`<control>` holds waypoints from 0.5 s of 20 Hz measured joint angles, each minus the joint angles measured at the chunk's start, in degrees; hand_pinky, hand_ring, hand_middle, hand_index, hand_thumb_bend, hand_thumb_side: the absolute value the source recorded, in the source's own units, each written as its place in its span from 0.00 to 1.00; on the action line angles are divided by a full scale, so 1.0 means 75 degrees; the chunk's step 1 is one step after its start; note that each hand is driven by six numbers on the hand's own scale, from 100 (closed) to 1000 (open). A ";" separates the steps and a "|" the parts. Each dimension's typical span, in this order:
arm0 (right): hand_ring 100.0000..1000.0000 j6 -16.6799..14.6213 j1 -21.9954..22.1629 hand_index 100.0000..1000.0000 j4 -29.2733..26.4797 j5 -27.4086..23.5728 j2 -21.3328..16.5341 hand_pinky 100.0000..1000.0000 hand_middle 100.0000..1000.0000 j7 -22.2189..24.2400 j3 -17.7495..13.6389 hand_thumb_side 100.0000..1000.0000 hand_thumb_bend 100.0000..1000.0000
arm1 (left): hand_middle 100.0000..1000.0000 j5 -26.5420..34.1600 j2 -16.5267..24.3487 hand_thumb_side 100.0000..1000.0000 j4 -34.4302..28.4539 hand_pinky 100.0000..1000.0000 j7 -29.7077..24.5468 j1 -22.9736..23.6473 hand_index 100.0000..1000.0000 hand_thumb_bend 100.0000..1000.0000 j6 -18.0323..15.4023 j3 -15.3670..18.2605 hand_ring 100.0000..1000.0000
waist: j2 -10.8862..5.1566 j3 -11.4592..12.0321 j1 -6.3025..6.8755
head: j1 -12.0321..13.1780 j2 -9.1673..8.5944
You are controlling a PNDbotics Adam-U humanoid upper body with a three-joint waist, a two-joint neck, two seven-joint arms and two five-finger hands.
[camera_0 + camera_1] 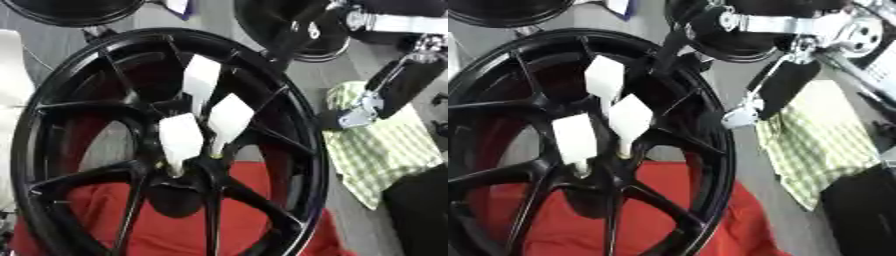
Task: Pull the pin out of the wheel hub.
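Surface: grey tabletop [350,75] under everything; a red cloth [175,220] lies under the lower part of the wheel
Wheel hub: large black spoked wheel hub [289,115] fills the left and centre, rim running from the top edge to the bottom edge
Pins: three white flat-headed pins stand among the spokes near the hub centre; upper pin [201,80], right pin [229,117], lower-left pin [181,139]; all three seated, heads tilted toward the camera
Right hand: right hand [785,85] comes in from the upper right, black with a silver joint, beside the rim and apart from the pins; whether its fingers are together or apart I cannot tell
Around: green-and-white checked cloth [394,145] just right of the wheel, partly under the hand; two more black wheels at the far edge, one top left [74,12], one top centre [289,30]; a black object [420,210] at the lower right corner
Writing: none readable
Open room: a grey strip between rim and checked cloth
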 measured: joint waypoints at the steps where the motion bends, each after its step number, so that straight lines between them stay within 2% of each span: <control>1: 0.80 0.0121 -0.0072 0.77 0.0040 0.0000 0.0062 0.82 0.62 0.0040 0.0038 0.06 0.40 | 0.51 0.0001 0.0000 0.73 0.0000 0.71 0.0001 -0.0003 0.63 0.00 -0.0001 0.0000 0.49 | 0.0000 -0.0001 -0.0011 | -0.0019 0.0000; 10: 0.79 0.1173 -0.0665 0.78 0.0246 0.0463 0.0610 0.81 0.63 0.0424 0.0302 0.04 0.42 | 0.51 0.0042 -0.0069 0.73 0.0000 0.71 0.0054 -0.0070 0.63 0.00 -0.0009 0.0022 0.49 | 0.0000 0.0117 -0.0064 | -0.0211 0.0012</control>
